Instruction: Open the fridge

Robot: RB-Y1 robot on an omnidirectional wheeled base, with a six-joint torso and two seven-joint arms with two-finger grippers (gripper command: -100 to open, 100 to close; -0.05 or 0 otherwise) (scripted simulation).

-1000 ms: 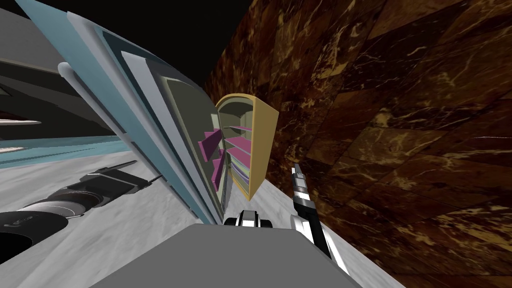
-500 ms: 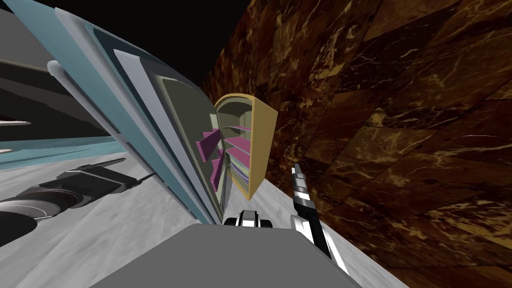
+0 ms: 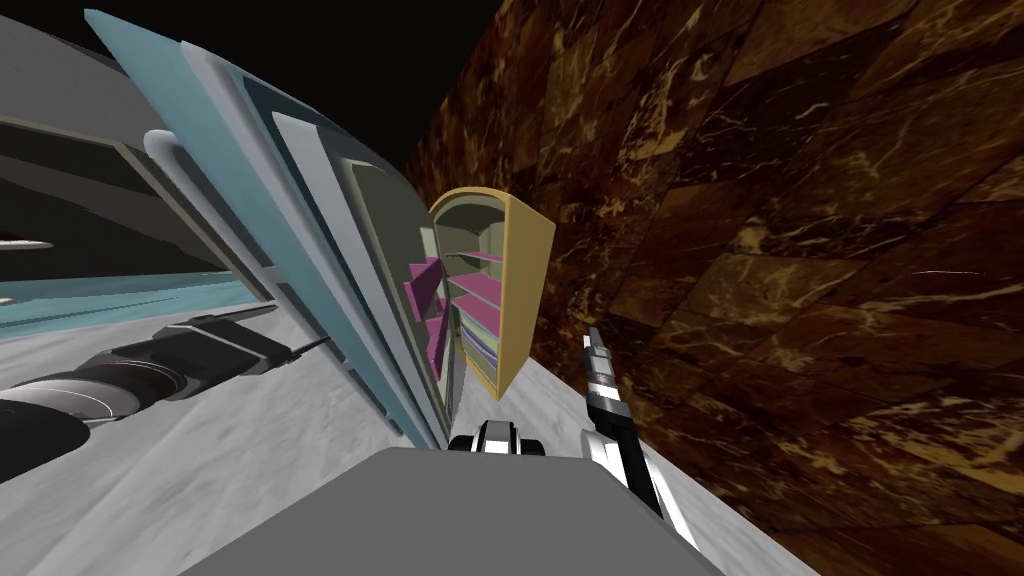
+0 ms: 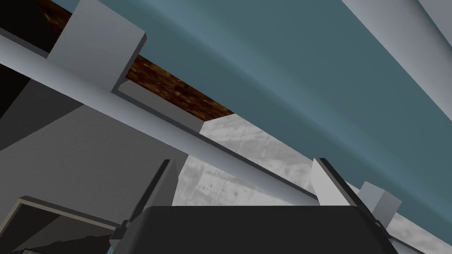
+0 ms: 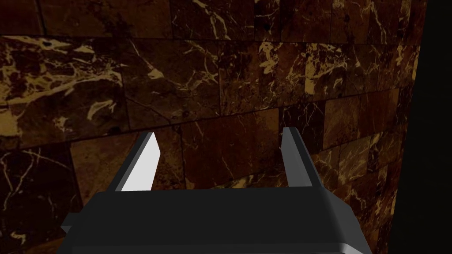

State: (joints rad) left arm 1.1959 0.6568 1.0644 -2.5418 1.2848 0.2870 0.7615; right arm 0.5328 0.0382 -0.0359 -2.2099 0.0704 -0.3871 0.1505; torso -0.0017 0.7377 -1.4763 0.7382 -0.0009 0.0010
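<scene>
Fingers (image 4: 324,181) of the left gripper (image 4: 242,160), the nearer one, stand apart; the long grey handle bar (image 4: 176,132) of the teal fridge door (image 4: 287,88) crosses just ahead.

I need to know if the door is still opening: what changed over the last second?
The fridge door swung slightly further out, then back toward the cabinet, ending a little nearer it than a second ago. The left gripper went out and back with it, fingers open with the handle bar across their gap. The cabinet and the open right gripper stayed put.
</scene>
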